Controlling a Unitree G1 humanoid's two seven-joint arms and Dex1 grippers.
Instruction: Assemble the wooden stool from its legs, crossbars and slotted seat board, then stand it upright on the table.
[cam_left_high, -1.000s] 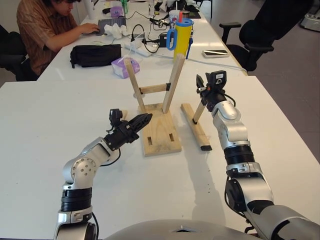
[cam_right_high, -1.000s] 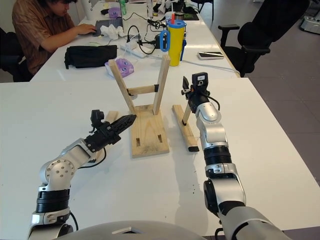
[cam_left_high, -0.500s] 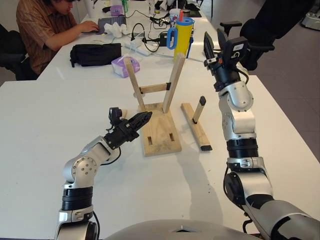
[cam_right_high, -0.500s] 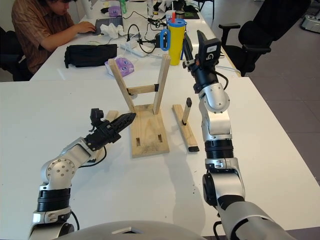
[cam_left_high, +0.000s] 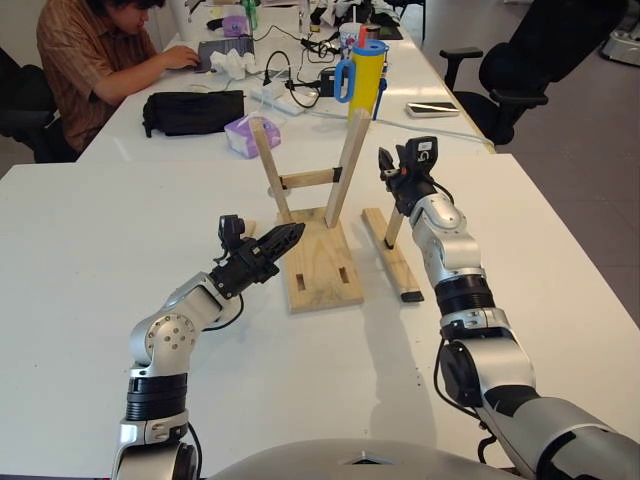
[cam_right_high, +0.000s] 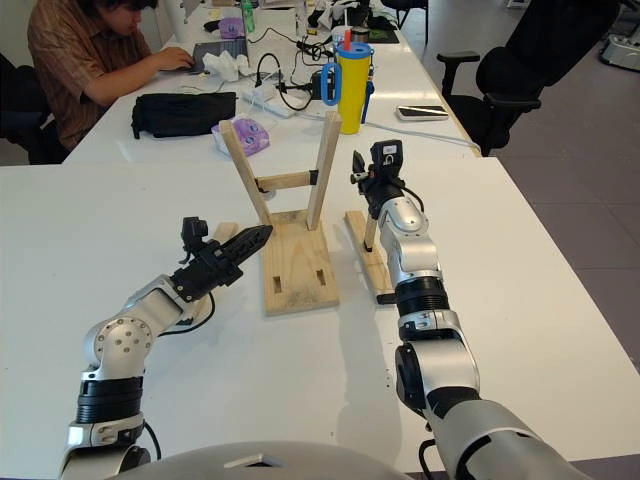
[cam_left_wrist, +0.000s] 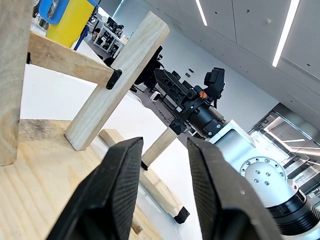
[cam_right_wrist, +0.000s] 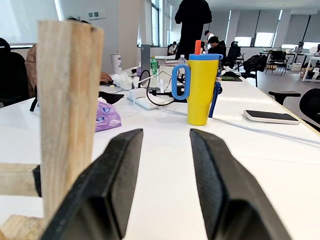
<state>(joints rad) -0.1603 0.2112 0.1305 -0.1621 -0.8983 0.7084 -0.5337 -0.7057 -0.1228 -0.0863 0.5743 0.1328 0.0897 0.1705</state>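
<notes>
Right gripper (cam_left_high: 392, 168) hangs just above the top end of a short crossbar (cam_left_high: 396, 224), which stands tilted on a loose leg (cam_left_high: 392, 255) lying flat on the white table (cam_left_high: 100, 260). From the head views I cannot tell whether the gripper touches that top end or only hovers over it. In its own wrist view the two fingers (cam_right_wrist: 117, 175) are spread well apart with nothing between them; they point across the table toward a yellow tumbler (cam_right_wrist: 202, 85), with the stool's near upright leg (cam_right_wrist: 67, 115) close alongside.

The slotted seat board (cam_left_high: 322, 265) lies flat on the table between the two arms, just left of the loose leg. Two upright legs (cam_left_high: 266, 165) rise from its far end, leaning apart and joined by a bar (cam_left_high: 308, 179).

Left gripper (cam_left_high: 290, 236) sits low over the table at the seat board's left edge, its tips over the board near the foot of the left upright leg. Its fingers (cam_left_wrist: 112, 195) are parted moderately and hold nothing.
</notes>
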